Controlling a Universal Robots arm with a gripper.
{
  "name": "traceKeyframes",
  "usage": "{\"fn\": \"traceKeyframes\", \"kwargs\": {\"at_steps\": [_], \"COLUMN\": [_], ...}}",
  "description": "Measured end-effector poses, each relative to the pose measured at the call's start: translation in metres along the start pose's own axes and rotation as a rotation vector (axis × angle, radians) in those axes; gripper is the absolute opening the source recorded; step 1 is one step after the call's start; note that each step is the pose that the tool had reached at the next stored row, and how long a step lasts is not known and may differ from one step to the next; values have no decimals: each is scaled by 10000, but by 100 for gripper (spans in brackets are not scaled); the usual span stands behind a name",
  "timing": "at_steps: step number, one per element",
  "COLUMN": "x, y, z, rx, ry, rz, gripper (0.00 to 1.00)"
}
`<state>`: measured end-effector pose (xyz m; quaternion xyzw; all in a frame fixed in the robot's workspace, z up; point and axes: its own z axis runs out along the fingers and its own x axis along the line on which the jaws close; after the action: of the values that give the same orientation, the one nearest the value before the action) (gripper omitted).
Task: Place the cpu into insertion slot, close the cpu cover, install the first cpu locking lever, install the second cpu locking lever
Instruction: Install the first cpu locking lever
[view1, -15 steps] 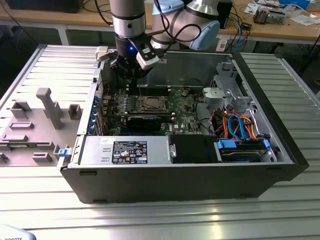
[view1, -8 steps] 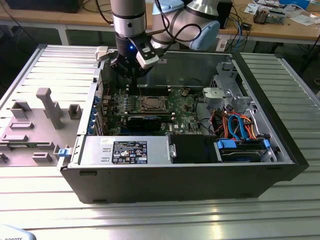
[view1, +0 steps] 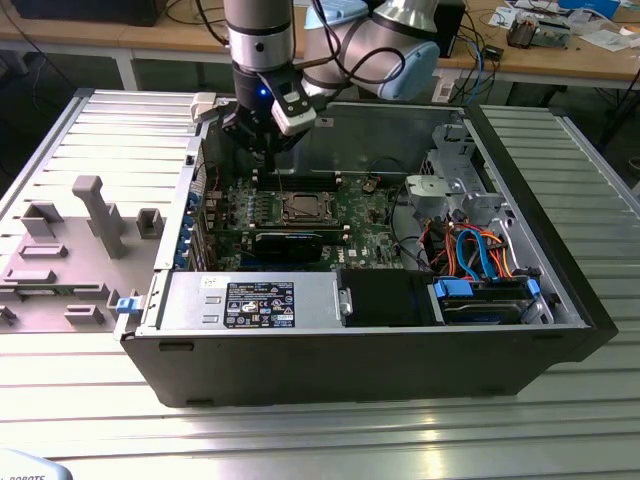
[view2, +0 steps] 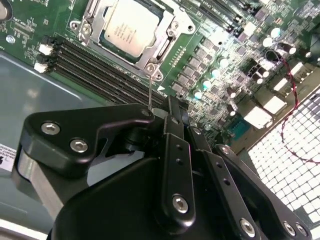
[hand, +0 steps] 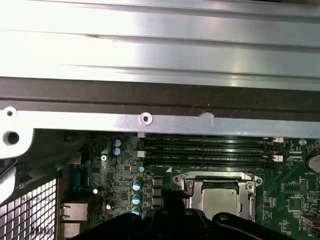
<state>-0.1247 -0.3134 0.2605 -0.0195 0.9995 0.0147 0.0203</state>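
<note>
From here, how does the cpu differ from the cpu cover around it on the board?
The cpu is a solid square with a plain silver-grey top; the cpu cover is a thin metal frame with a large square cut-out. The cpu sits inside, showing through that opening, while the cpu cover borders it and reaches out to the screws at the corners. The cpu bears print; the cover's frame looks bare. Both are silver metal, square and lie flat on the green board.
</note>
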Motion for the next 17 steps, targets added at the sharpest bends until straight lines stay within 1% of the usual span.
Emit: {"fn": "traceKeyframes", "kwargs": {"at_steps": [2, 4, 6, 7, 8, 10, 11, 13, 17], "x": [-2, -26, -44, -64, -66, -110, -112, -148, -155], "y": [24, 35, 35, 34, 34, 33, 32, 31, 31], "z": [1, 2, 2, 4, 4, 6, 6, 9, 10], "rx": [1, 1, 3, 2, 3, 3, 3, 3, 3], "ry": [0, 0, 1, 1, 1, 0, 1, 2, 1], "rz": [1, 0, 1, 1, 0, 0, 0, 0, 2], "gripper": [11, 11, 11, 11, 11, 11, 11, 11, 11]}}
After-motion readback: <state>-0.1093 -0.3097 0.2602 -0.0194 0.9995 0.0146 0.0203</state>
